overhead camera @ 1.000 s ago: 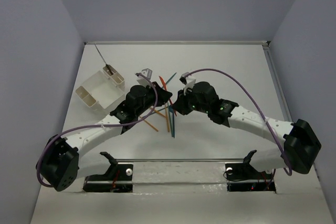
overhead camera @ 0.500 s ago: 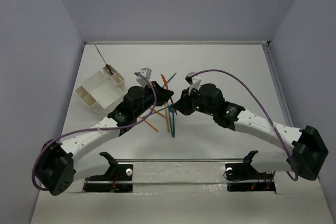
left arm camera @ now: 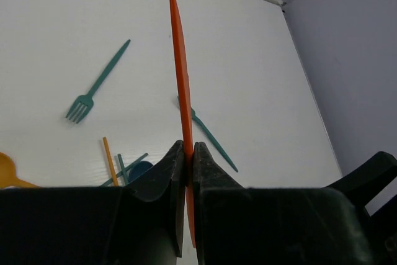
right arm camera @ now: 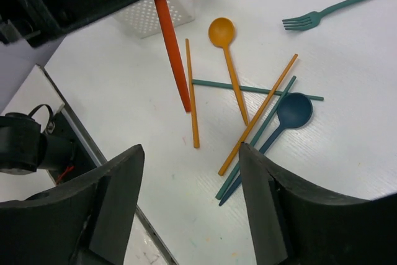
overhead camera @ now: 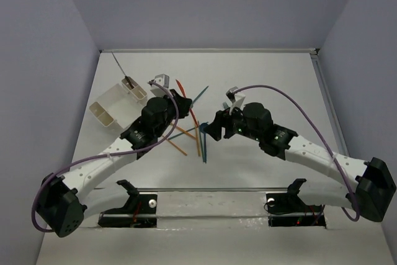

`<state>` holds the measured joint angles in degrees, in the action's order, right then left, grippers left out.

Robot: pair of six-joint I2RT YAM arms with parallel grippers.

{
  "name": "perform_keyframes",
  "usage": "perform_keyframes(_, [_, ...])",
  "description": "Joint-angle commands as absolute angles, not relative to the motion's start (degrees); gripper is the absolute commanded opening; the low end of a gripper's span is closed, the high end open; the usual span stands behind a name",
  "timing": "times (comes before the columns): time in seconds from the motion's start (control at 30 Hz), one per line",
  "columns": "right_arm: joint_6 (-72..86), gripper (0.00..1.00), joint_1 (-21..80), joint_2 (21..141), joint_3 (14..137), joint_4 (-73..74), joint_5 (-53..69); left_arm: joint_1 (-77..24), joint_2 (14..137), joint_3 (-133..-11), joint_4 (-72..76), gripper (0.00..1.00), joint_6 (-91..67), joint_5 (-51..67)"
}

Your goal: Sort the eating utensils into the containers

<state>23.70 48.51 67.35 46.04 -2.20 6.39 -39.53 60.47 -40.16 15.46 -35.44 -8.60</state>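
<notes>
Overhead and wrist views of the sorting scene. The left tool is shown closed tight on a red-orange utensil, which is clamped edge-on between the two fingers with its long upper part standing beyond the fingertips; its kind cannot be told. In the overhead view this tool is seen just to the right of the white organiser, from one far compartment of which a dark grey stick leans out toward the back of the surface. The right tool is held wide apart with nothing between its fingers, above the loose utensils. Below it are seen an orange spoon, bowl toward the organiser, and a blue spoon. One orange stick lies beside the orange spoon, and a second orange stick is laid slantwise across a teal stick. A teal fork lies apart from the heap. Whether the lower tip of the held utensil touches the surface cannot be told.
</notes>
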Motion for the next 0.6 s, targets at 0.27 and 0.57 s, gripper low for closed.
perform_keyframes(0.27, [22.9, 0.91, 49.0, 57.9, 38.3, -6.9, 3.3, -21.5, 63.8, -56.4, 9.8, 0.0, -24.1, -18.8])
perform_keyframes(0.57, [23.3, 1.0, 49.0, 52.3, 32.4, -8.2, 1.8, -10.3, 76.2, -64.7, 11.6, 0.0, -15.8, -26.1])
